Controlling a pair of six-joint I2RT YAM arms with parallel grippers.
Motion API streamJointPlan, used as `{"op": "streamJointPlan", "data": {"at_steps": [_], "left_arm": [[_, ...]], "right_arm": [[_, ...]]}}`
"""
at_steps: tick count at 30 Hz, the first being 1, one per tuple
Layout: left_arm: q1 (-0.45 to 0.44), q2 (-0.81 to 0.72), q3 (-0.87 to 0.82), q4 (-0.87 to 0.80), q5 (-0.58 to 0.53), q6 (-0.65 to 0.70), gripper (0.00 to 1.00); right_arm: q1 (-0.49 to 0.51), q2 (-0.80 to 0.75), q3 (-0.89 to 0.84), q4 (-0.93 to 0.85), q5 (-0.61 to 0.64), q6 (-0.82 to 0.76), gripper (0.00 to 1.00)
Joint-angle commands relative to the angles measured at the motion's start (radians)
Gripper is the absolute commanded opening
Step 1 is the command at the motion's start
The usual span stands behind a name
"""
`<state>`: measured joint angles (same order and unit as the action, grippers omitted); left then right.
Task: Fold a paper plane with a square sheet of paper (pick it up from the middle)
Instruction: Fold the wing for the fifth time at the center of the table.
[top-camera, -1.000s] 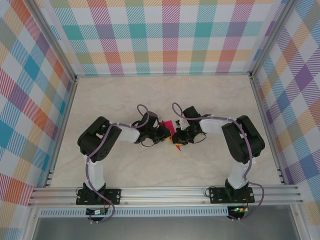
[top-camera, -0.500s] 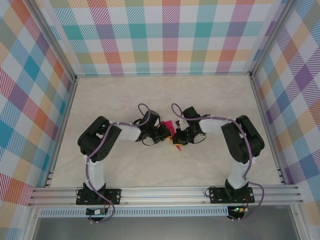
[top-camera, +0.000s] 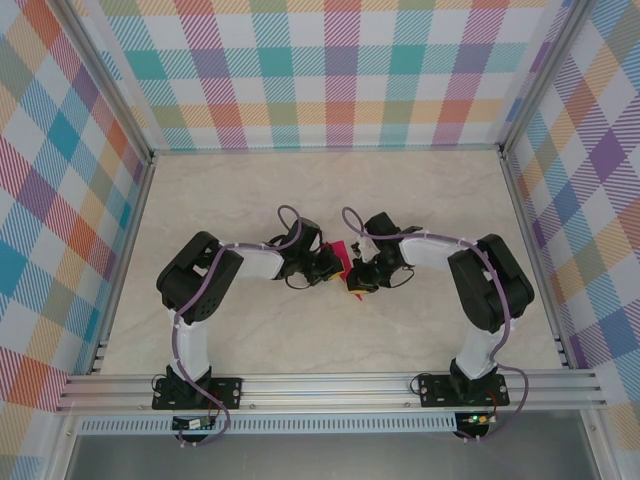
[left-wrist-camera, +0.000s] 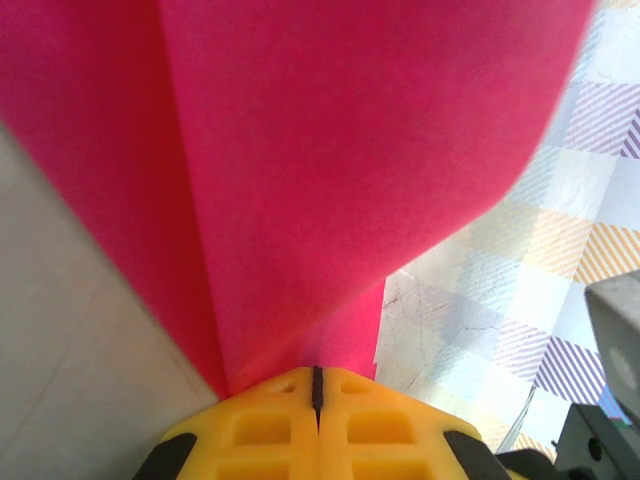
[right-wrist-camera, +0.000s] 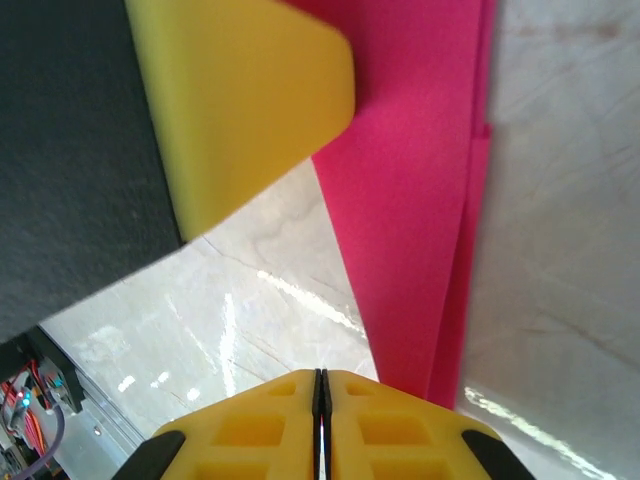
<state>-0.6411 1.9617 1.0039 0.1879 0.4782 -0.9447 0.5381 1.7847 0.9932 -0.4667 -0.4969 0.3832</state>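
Note:
The magenta-pink sheet of paper (top-camera: 338, 251) is folded into layers and held up off the table between the two wrists. In the left wrist view the paper (left-wrist-camera: 330, 150) rises straight out of the seam of my left gripper (left-wrist-camera: 317, 372), which is shut on its lower edge. My right gripper (right-wrist-camera: 320, 375) has its jaws slightly open; a folded strip of the paper (right-wrist-camera: 420, 200) passes just right of the seam, behind the right finger. The left gripper's yellow finger (right-wrist-camera: 240, 100) is close ahead. I cannot tell whether the folds form a paper plane.
The marble-patterned table (top-camera: 250, 190) is walled by checked panels (top-camera: 330, 70) at the back and sides. An aluminium rail (top-camera: 330, 385) carries both arm bases along the near edge. Both grippers (top-camera: 340, 270) (top-camera: 355, 283) meet at mid-table.
The right arm's elbow has drifted slightly to the right and its wrist a touch left. The left arm and the paper stay where they were.

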Motion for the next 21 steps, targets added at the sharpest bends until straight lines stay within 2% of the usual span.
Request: {"op": "streamJointPlan", "data": {"at_steps": [1, 9, 21], "left_arm": [[-0.006, 0.06, -0.009, -0.119, -0.081, 0.026, 0.02], [-0.006, 0.055, -0.008, -0.133, -0.09, 0.03, 0.03], [-0.006, 0.055, -0.01, -0.139, -0.093, 0.035, 0.02]], "right_arm": [[0.014, -0.01, 0.018, -0.053, 0.003, -0.021, 0.13], [0.014, 0.015, 0.015, -0.069, 0.08, -0.021, 0.12], [0.002, 0.057, -0.033, -0.022, 0.04, -0.021, 0.11]]}}
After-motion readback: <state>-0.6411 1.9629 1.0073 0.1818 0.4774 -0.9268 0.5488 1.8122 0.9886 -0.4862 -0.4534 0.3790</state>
